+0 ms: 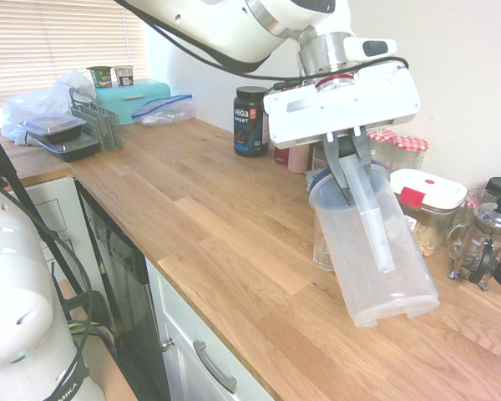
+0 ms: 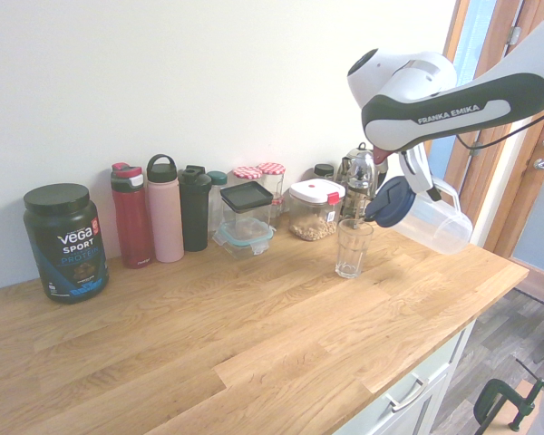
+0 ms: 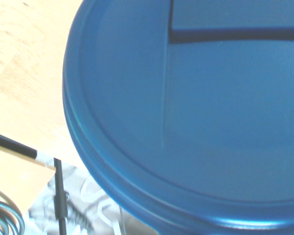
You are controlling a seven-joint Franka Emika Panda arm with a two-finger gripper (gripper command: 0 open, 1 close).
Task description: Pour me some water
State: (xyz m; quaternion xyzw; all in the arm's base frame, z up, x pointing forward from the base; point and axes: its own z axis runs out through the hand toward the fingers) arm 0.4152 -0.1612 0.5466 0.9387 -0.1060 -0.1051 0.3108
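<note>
A clear plastic pitcher (image 1: 376, 251) with a blue lid (image 2: 390, 201) hangs tilted in the air above the wooden counter (image 1: 217, 225). My gripper (image 1: 351, 175) is shut on its handle near the top. The lid end leans toward an empty drinking glass (image 2: 354, 247), which stands on the counter just below the spout. From the first exterior view the glass (image 1: 321, 251) is mostly hidden behind the pitcher. I see no water in the pitcher or the glass. The blue lid (image 3: 186, 112) fills most of the wrist view.
Along the wall stand a black Vega tub (image 2: 65, 240), a red bottle (image 2: 131, 216), a pink bottle (image 2: 164, 208), a dark bottle (image 2: 196, 207), jars, lidded containers (image 2: 315, 208) and a French press (image 1: 484, 238). The counter's front edge (image 1: 225, 326) is close by.
</note>
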